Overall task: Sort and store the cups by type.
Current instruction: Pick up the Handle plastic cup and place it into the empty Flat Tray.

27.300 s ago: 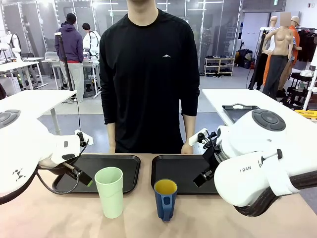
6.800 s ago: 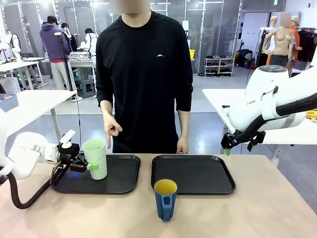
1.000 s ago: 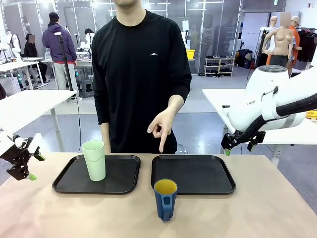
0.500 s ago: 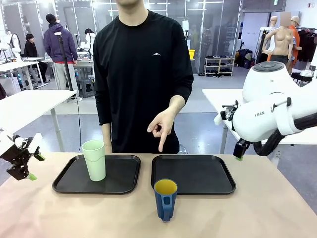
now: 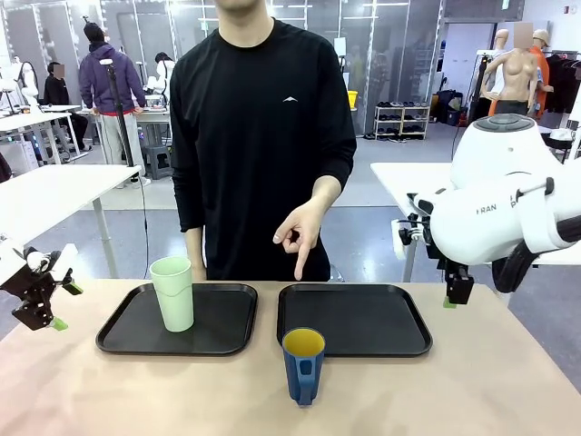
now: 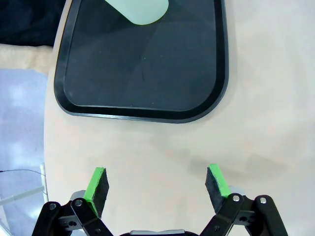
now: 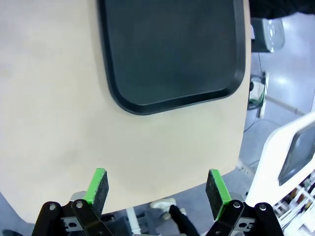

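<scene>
blue mug (image 5: 302,365) stands lower centre, unsorted; person's hand (image 5: 298,232) marks the tray (image 5: 363,318) behind as its home. my right gripper (image 7: 157,186) and left gripper (image 6: 156,181) gape wide, empty.

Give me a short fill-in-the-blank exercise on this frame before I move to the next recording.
The mint tumbler stands ____ on the left tray.
The blue mug stands on the bare ____, before the right tray.
The person's hand points down toward the ____ tray.
The right tool is ____.
Missing: upright; table; right; open.
</scene>
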Controlling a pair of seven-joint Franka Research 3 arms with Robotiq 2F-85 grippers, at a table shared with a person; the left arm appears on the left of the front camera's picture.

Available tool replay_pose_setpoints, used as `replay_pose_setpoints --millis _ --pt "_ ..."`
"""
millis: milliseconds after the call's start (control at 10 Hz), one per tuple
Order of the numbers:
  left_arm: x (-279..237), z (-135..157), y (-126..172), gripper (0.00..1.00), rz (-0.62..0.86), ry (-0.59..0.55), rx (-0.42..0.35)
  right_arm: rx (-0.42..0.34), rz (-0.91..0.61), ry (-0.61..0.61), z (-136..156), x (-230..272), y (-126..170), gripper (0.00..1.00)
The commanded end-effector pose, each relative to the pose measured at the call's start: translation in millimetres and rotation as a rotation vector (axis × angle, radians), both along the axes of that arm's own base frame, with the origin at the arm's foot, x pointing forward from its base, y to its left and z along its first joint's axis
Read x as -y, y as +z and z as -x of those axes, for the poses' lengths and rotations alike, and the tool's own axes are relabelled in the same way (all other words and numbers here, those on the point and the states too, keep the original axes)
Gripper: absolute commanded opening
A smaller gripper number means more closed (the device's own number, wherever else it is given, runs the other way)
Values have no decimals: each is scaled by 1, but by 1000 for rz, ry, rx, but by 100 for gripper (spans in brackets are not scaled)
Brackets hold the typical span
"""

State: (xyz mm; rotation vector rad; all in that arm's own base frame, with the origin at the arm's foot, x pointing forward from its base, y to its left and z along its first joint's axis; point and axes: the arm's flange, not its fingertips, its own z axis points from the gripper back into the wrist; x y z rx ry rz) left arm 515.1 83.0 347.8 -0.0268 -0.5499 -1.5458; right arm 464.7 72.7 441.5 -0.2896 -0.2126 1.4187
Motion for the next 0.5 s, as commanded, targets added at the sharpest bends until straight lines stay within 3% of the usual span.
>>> replay_pose_setpoints --millis 0,400 --pt "-1 1 0 100 14 -7 21 -21 -19 86 5 12 -1 100" --pt "-1 1 0 100 14 -7 21 -9 9 46 2 3 -2 100"
